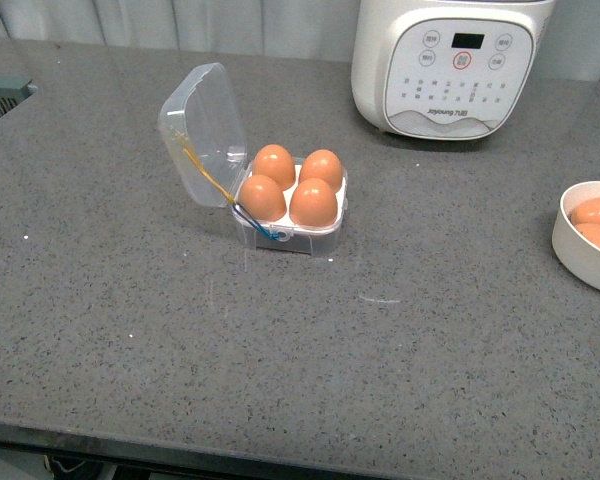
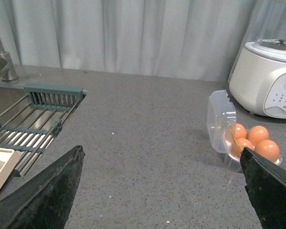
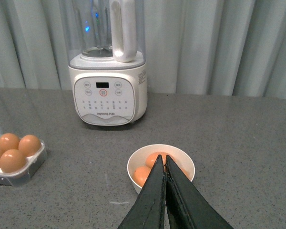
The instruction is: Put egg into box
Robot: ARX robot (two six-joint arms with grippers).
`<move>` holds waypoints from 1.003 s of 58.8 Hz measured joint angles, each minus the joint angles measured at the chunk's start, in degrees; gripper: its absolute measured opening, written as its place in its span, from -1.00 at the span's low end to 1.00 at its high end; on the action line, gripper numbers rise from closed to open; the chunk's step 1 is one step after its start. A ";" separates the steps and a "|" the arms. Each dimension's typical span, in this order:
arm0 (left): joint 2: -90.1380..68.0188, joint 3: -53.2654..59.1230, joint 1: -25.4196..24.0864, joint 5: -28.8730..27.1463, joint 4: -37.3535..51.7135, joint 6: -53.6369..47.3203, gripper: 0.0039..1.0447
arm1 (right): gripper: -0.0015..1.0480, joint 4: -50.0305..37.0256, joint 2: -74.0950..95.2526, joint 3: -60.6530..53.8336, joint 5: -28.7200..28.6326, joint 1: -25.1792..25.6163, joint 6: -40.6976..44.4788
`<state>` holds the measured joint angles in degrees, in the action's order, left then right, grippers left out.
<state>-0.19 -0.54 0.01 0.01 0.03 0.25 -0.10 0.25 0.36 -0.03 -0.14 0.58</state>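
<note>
1. Box: the small square clear-plastic egg box sits left of centre on the grey counter; clear lid stands open on its left side; all four cells hold brown eggs.
2. Right side: the round white bowl with more eggs lies straight ahead of the right gripper; fingers pressed together, holding nothing.
3. The left gripper is spread wide and empty; probably the nearer arm to the lid.

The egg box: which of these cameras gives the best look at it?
The front view: the whole box shows, lid open, four eggs inside. The left wrist view shows it small, one corner behind the left gripper finger. The right wrist view cuts it off at the picture's edge.
</note>
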 joint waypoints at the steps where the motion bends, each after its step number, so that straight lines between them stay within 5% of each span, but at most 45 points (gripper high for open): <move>1: 0.00 0.00 0.00 0.00 0.00 0.00 0.88 | -0.98 0.02 0.00 0.00 0.00 0.00 0.00; 10: 0.00 0.00 0.00 -0.02 0.00 0.00 0.88 | -0.97 0.07 0.00 0.00 -0.02 0.00 0.04; 14: -0.04 0.00 0.00 -0.02 -0.04 0.02 0.88 | -0.79 0.07 0.00 0.00 -0.02 0.00 0.00; 19: -9.20 -1.27 0.59 -1.20 0.63 7.06 0.88 | -0.38 0.07 0.00 0.00 -0.02 0.00 0.00; 28: -43.25 -5.97 1.31 -4.61 24.65 16.41 0.88 | 0.33 0.07 0.00 0.00 -0.02 0.00 0.00; 35: -61.05 -10.27 2.49 -5.92 32.63 21.94 0.88 | 0.83 0.07 0.00 0.00 0.00 0.00 -0.02; 59: -92.35 -24.24 6.62 -9.31 45.64 30.05 0.88 | 0.82 0.07 0.00 0.00 -0.02 0.00 -0.04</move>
<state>-92.53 -24.77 6.63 -9.30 45.67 30.30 -0.03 0.25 0.36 -0.05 -0.14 0.54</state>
